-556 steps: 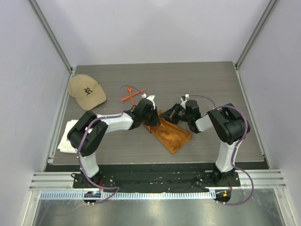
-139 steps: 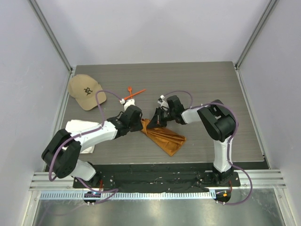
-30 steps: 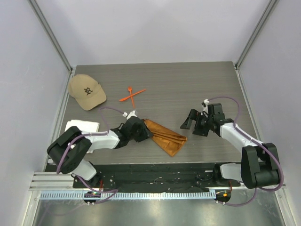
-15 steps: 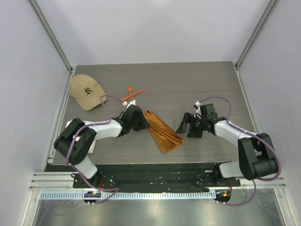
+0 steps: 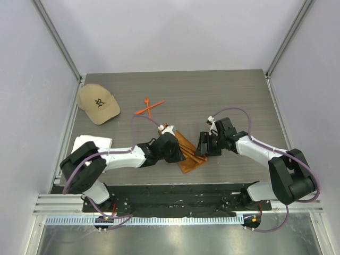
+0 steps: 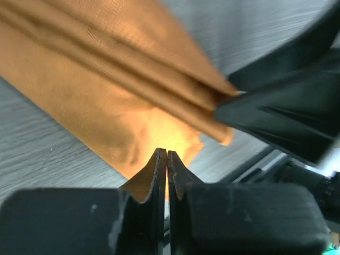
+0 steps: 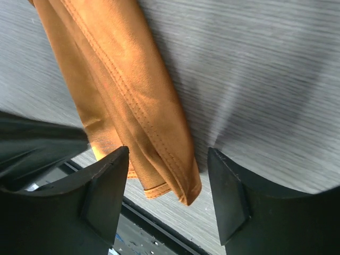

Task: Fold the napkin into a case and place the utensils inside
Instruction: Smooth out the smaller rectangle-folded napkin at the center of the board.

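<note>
One napkin (image 5: 191, 160), folded into a narrow rust-orange strip, lies slantwise on the worktop (image 5: 239, 101) near its front edge, between the two pincers. Its near end sits close to that edge; in the right wrist view the dark rail shows just past the strip's stitched corner.

The left pincer (image 5: 179, 155) covers the strip's left side from above. In its own view the left pincer (image 6: 163, 159) has its fingers pressed together, the tips right at the cloth's ragged edge. That view is blurred, and I cannot tell whether any cloth is caught between them.

The right pincer (image 5: 201, 150) stands apart-fingered at the strip's right flank. In its own view the right pincer (image 7: 167, 175) straddles the napkin's end, one finger on each side, with the cloth between them and not clamped.

Two bright-orange utensils (image 5: 149, 107) lie crossed well behind the napkin, with bare worktop between. They are too small to tell which is which.

One tan cap (image 5: 98, 104) rests at the far left corner. One white towel (image 5: 91, 143) lies at the left edge, partly hidden under the left arm.

Behind and to the right of the napkin, the worktop's grain runs open to the side walls.
</note>
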Action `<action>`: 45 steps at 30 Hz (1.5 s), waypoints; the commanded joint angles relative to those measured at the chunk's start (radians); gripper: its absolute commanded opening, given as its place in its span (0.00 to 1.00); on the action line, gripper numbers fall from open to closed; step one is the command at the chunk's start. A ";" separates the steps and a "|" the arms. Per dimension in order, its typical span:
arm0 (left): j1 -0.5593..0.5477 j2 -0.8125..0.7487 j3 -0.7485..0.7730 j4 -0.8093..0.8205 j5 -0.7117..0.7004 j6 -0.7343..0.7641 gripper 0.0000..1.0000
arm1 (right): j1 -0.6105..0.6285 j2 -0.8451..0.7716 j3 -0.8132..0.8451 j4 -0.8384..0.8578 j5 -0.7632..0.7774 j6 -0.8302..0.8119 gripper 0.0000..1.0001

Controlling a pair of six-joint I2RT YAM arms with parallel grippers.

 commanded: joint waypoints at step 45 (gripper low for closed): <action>-0.031 0.080 -0.051 0.122 -0.034 -0.110 0.03 | 0.398 0.006 0.327 -0.383 0.596 -0.089 0.64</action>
